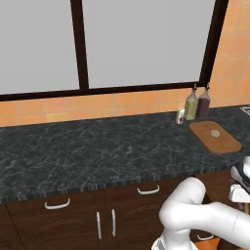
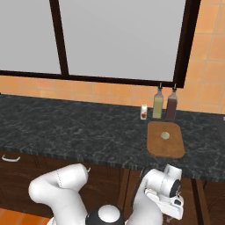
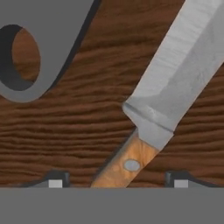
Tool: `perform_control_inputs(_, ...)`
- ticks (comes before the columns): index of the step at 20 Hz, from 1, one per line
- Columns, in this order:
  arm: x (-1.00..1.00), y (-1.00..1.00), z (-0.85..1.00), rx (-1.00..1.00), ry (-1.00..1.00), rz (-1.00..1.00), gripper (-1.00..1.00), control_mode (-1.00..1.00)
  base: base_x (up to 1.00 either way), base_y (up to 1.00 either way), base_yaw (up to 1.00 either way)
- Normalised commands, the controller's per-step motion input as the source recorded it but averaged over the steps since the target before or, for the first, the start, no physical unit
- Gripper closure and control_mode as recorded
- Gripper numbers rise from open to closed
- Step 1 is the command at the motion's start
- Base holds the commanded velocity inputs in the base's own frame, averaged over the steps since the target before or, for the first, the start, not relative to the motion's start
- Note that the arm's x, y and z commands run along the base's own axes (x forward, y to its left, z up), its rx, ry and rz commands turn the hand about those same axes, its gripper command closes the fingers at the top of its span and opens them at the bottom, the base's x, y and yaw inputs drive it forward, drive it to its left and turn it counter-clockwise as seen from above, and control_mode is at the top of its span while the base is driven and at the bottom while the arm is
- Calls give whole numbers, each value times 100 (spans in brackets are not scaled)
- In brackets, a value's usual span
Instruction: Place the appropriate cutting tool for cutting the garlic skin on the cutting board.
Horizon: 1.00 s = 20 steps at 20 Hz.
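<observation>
- My pincer [image 3: 117, 181] stands wide at the frame's bottom, its tips either side of the knife [image 3: 175, 87] handle.
- Garlic [image 2: 165, 135] sits mid-right, on the cutting board [image 2: 173, 147].

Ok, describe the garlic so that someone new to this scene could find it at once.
Follow the dark speckled countertop to the reddish-brown cutting board below the window's right post. The garlic is the small pale lump lying on the board's far half, in front of two upright bottles, and it alone rests on the board.
</observation>
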Motion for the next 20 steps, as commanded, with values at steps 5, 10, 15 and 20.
perform_control_inputs(5, 0, 20, -39, 0, 0, -4, 100, -100, 0, 0, 0)
perform_control_inputs(10, -12, 13, -6, 1, -4, -2, 100, -100, 0, 0, 0)
perform_control_inputs(15, -26, -6, 38, 4, -13, -7, 100, -100, 0, 0, 0)
perform_control_inputs(20, -3, 6, 71, 1, -11, -28, 100, -100, 0, 0, 0)
